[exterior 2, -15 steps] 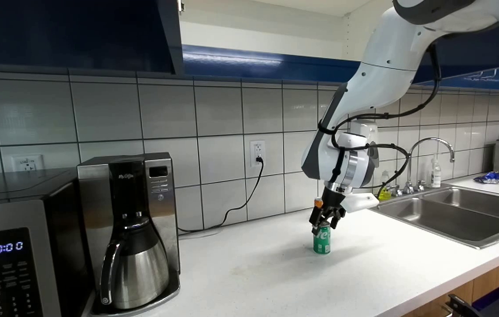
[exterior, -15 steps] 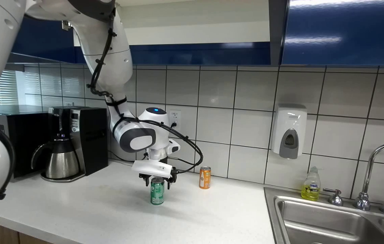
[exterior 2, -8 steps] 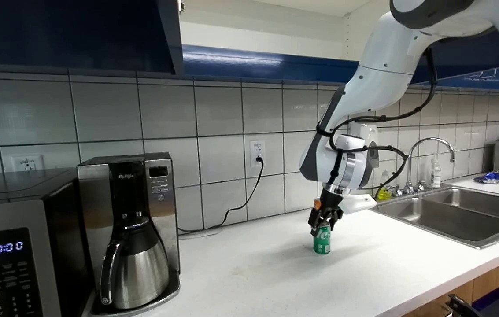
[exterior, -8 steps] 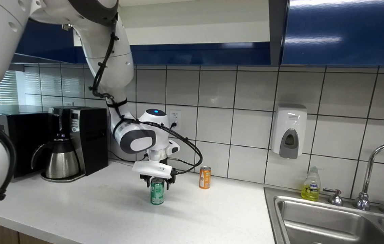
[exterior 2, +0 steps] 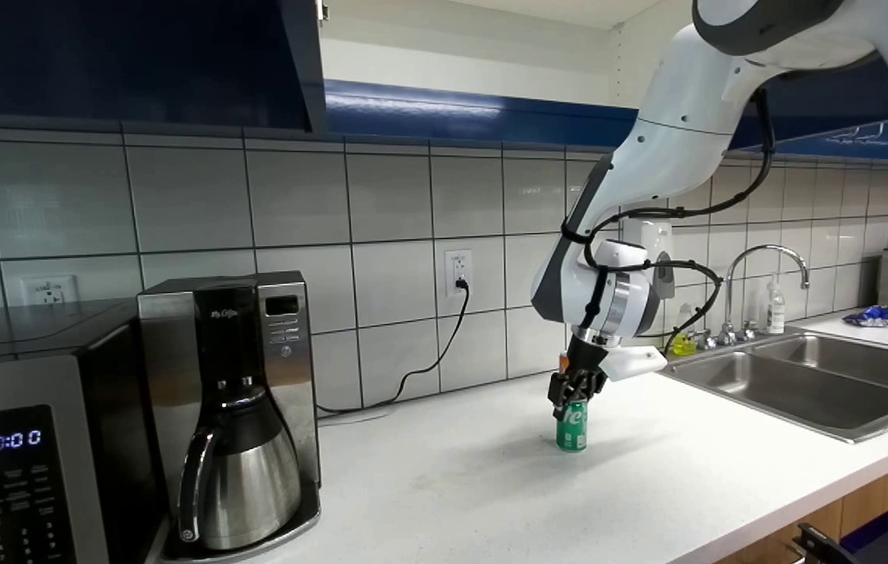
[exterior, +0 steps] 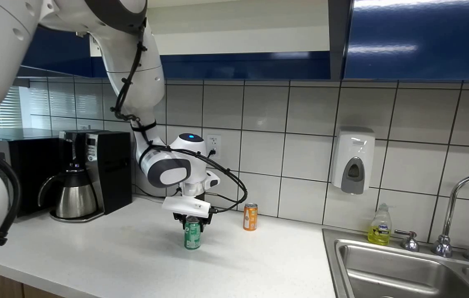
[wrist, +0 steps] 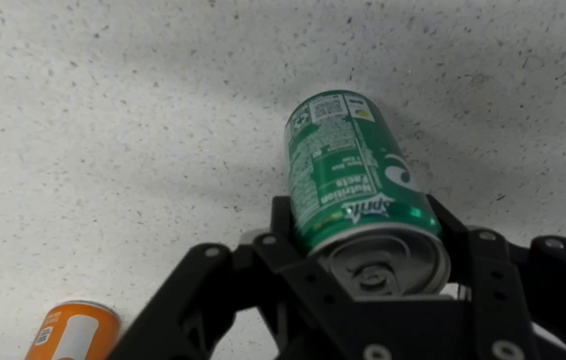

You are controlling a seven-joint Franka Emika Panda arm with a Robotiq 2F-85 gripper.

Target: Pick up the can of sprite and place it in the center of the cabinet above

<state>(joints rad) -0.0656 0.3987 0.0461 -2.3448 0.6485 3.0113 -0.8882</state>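
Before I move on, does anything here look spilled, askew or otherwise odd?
Only small things: the microwave display reads 0:00, as if never set, and a faint tan mark shows on the counter. The Sprite can stands upright between the fingers.

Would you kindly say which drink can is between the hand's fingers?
The green Sprite can: the hand grips its upper part, while the orange can stands apart, nearer the tiled wall.

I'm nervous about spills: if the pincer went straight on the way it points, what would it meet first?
The pincer points down, closed on the Sprite can. The white countertop beneath is likely first in line, unless the pincer's middle bumps the can's top; depth is unclear.
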